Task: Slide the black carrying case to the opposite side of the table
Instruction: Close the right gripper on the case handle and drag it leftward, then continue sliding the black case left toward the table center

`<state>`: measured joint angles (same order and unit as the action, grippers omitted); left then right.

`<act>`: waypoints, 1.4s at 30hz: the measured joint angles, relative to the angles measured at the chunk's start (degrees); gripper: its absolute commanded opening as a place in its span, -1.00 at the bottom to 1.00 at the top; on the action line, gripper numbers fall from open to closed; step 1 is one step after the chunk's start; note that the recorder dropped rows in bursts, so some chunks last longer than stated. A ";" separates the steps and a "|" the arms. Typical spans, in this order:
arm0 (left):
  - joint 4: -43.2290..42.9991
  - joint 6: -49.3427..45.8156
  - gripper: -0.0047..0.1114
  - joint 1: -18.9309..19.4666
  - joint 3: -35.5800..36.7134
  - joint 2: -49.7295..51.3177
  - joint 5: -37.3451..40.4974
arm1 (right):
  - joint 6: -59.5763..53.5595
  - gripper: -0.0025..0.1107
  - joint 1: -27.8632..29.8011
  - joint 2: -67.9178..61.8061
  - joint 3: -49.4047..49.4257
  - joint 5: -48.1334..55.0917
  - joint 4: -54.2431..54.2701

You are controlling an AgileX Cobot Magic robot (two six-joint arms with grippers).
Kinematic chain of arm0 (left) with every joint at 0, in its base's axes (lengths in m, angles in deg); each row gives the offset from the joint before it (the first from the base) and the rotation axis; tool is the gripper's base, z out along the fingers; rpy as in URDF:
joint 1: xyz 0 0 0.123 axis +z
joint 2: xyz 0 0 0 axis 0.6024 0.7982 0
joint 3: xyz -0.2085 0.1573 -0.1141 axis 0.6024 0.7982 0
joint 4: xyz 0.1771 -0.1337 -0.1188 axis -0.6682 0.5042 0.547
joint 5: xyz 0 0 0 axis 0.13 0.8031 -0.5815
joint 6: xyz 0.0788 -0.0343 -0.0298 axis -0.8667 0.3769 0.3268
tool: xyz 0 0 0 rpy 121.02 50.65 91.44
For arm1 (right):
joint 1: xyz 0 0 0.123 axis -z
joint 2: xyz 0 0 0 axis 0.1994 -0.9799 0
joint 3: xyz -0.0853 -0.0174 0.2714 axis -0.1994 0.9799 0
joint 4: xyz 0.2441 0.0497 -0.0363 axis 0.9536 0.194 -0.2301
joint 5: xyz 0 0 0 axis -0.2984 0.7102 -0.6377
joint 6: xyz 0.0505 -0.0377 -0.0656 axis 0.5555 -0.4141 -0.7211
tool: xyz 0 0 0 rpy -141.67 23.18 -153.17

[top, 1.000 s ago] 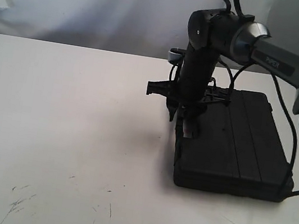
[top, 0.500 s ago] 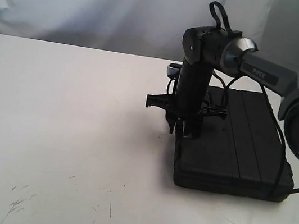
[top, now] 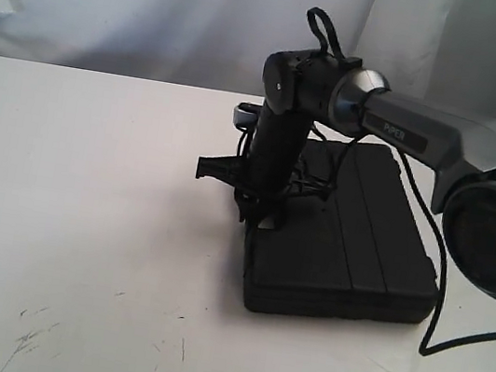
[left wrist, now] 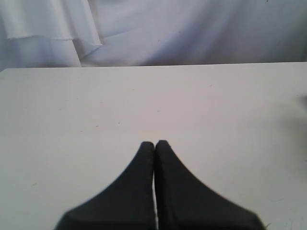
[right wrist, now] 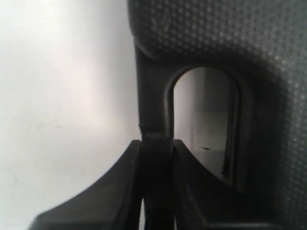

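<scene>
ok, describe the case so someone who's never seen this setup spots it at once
Start with the white table: on its right half in the exterior view, the case lies flat. It is the only black box there, ribbed lengthwise, with the right gripper clamped on the handle at its left edge.

Case (top: 361,246) on table (top: 83,216), right side

You're in a lab-style robot test setup, plain white desk (top: 83,216), dark scratches (top: 31,336) near its front edge, white cloth (top: 116,5) draped behind its far edge, grey-and-black robot arm (top: 425,139) over its right edge.
</scene>
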<state>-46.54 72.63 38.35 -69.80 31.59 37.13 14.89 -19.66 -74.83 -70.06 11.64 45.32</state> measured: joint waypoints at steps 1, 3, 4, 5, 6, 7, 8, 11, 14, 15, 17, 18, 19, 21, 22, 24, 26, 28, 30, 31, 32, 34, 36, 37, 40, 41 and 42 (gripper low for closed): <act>0.00 0.00 -0.92 0.00 0.00 0.00 0.00 | 0.12 -0.96 -0.29 0.00 0.00 -0.64 1.17; 0.00 0.00 -0.92 0.00 0.00 0.00 0.00 | 0.34 -0.96 -0.67 -0.09 0.00 -1.69 2.48; 0.00 0.00 -0.92 0.00 0.00 0.00 0.00 | 0.48 -0.96 -0.94 -0.09 0.00 -2.13 3.14; 0.00 0.00 -0.92 0.00 0.00 0.00 0.00 | 0.63 -0.96 -1.17 -0.09 0.00 -2.40 3.53; 0.00 0.00 -0.92 0.00 0.00 0.00 0.00 | 0.73 -0.96 -1.41 -0.09 0.00 -2.72 3.66; 0.00 0.00 -0.92 0.00 0.00 0.00 0.00 | 0.73 -0.96 -1.70 -0.09 0.00 -3.09 3.88; 0.00 0.00 -0.92 0.00 0.00 0.00 0.00 | 0.96 -0.96 -1.93 -0.09 0.00 -3.35 3.97; 0.00 0.00 -0.92 0.00 0.00 0.00 0.00 | 1.52 -0.96 -2.69 -0.21 0.00 -4.59 4.47; 0.00 0.00 -0.92 0.00 0.00 0.00 0.00 | 1.87 -0.96 -3.48 -0.34 0.00 -5.92 5.15; 0.00 0.00 -0.92 0.00 0.00 0.00 0.00 | 2.12 -0.96 -3.74 -0.34 0.00 -6.24 5.31; 0.00 0.00 -0.92 0.00 0.00 0.00 0.00 | 2.58 -0.96 -4.18 -0.43 0.00 -6.95 5.59; 0.00 0.00 -0.92 0.00 0.00 0.00 0.00 | 2.82 -0.96 -4.31 -0.43 0.00 -7.24 5.82; 0.00 0.00 -0.92 0.00 0.00 0.00 0.00 | 2.95 -0.96 -4.58 -0.43 0.00 -7.39 5.96; 0.00 0.00 -0.92 0.00 0.00 0.00 0.00 | 3.08 -0.96 -4.79 -0.56 0.00 -7.85 6.08; 0.00 0.00 -0.92 0.00 0.00 0.00 0.00 | 3.08 -0.96 -4.79 -0.56 0.00 -7.98 6.08; 0.00 0.00 -0.92 0.00 0.00 0.00 0.00 | 3.19 -0.96 -4.79 -0.56 0.00 -8.26 6.41; 0.00 0.00 -0.92 0.00 0.00 0.00 0.00 | 3.30 -0.96 -4.79 -0.56 0.00 -8.39 6.41; 0.00 0.00 -0.92 0.00 0.00 0.00 0.00 | 3.30 -0.96 -4.92 -0.56 0.00 -8.49 6.41; 0.00 0.00 -0.92 0.00 0.00 0.00 0.00 | 3.30 -0.96 -5.16 -0.56 0.00 -8.49 6.41; 0.00 0.00 -0.92 0.00 0.00 0.00 0.00 | 3.30 -0.96 -5.27 -0.56 0.00 -8.49 6.29; 0.00 0.00 -0.92 0.00 0.00 0.00 0.00 | 3.30 -0.96 -5.37 -0.56 0.00 -8.49 6.29; 0.00 0.00 -0.92 0.00 0.00 0.00 0.00 | 3.30 -0.96 -5.50 -0.56 0.00 -8.63 6.29; 0.00 0.00 -0.92 0.00 0.00 0.00 0.00 | 3.30 -0.96 -5.62 -0.56 0.00 -8.63 6.29; 0.00 0.00 -0.92 0.00 0.00 0.00 0.00 | 3.30 -0.96 -5.73 -0.56 0.00 -8.63 6.17; 0.00 0.00 -0.92 0.00 0.00 0.00 0.00 | 3.30 -0.96 -6.17 -0.56 0.00 -8.97 6.17; 0.00 0.00 -0.92 0.00 0.00 0.00 0.00 | 3.30 -0.96 -6.22 -0.56 0.00 -9.08 6.17; 0.00 0.00 -0.92 0.00 0.00 0.00 0.00 | 3.43 -0.96 -6.33 -0.56 0.00 -9.24 6.17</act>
<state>-46.54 72.63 38.35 -69.80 31.59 37.13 18.32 -26.00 -75.39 -70.06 2.40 51.49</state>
